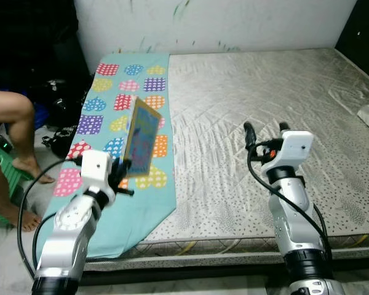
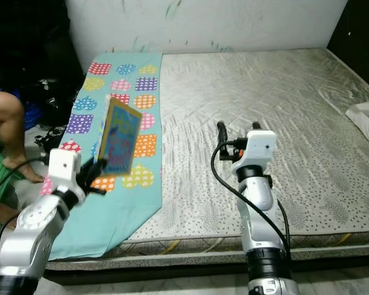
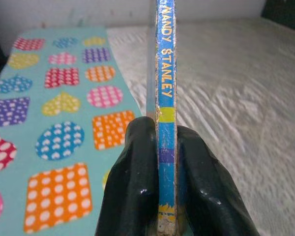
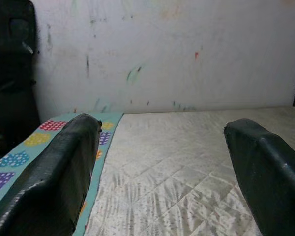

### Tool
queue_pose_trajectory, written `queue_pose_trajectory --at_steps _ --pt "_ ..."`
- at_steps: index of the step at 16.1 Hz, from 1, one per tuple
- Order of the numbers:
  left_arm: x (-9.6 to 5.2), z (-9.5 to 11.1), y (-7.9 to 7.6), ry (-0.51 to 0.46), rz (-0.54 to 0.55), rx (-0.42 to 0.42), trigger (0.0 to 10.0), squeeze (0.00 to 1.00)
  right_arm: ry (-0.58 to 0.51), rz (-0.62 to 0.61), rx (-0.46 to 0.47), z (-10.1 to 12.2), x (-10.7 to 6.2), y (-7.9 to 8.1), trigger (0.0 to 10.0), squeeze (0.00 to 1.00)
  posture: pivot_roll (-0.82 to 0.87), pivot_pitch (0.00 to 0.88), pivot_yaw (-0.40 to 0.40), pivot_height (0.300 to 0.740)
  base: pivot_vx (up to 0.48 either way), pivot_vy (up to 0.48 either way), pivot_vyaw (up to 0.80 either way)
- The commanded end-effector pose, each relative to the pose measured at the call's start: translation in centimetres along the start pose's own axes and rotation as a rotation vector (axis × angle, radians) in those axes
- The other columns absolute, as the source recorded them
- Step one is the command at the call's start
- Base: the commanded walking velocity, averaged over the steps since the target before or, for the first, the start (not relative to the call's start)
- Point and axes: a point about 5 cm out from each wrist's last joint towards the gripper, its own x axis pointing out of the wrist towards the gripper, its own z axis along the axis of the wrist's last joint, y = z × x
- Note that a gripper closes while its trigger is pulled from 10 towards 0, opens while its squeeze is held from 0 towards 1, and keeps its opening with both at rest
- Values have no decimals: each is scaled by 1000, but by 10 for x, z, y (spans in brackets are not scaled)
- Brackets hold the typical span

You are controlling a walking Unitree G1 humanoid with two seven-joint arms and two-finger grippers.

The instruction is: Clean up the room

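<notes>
Blue and yellow, the book [image 1: 141, 137] stands upright in the left claw [image 3: 160, 172], pinched tight low on its spine, above the teal mat [image 1: 104, 132] on the bed [image 1: 264, 92]. Right claw [image 4: 162, 162] gapes wide, holding nothing.

Left end effector [image 3: 160, 187] clamped, right end effector [image 4: 164, 172] agape.

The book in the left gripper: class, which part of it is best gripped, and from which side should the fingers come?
Grip the book by the lower part of its spine, fingers coming level from the spine side, one on each cover. It is thin, flat and stiff, so the two broad faces suit pinching. The left gripper does just that, its fingers closed across the narrow spine end, the book upright above the patterned cloth. The right gripper hangs open over the mattress.
</notes>
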Motion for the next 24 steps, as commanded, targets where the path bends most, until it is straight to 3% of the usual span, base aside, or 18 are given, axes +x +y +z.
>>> queue_pose_trajectory --at_steps 1,4,7,12,14,16,17,19,20,24 --pt "2 19 11 -120 85 -37 10000 0 2 -7 -8 -2 2 -4 10000 0 -35 0 10 740 0 0 0" --pt "-11 19 22 -154 224 -90 10000 0 -10 -48 -66 -4 4 -18 10000 0 3 0 -16 740 0 0 0" --pt "-19 10 27 -171 274 -99 10000 0 19 -63 -70 -9 4 -32 10000 0 23 0 -20 740 0 0 0" --pt "-8 17 27 -184 241 -86 10000 0 -32 138 -107 5 20 -19 10000 0 6 0 47 740 0 0 0" --pt "-10 25 25 -219 202 -66 10000 0 -4 115 -120 4 19 -33 10000 0 26 0 43 740 0 0 0" --pt "-30 14 31 -202 242 -67 10000 0 37 19 -86 -9 -2 -58 10000 0 45 0 9 740 0 0 0" --pt "-34 11 31 -199 251 -69 10000 0 39 3 -90 -11 -8 -61 10000 0 48 0 5 740 0 0 0" --pt "-49 0 30 -196 262 -56 10000 0 76 -96 -107 -27 -40 -82 10000 0 52 0 -11 740 0 0 0" --pt "-53 -4 30 -199 282 -99 10000 0 106 -146 -88 -33 -48 -89 10000 0 53 0 -14 740 0 0 0" --pt "-61 -1 32 -184 287 -42 10000 0 38 -71 -130 -14 -49 -88 10000 0 35 0 -3 740 0 0 0"
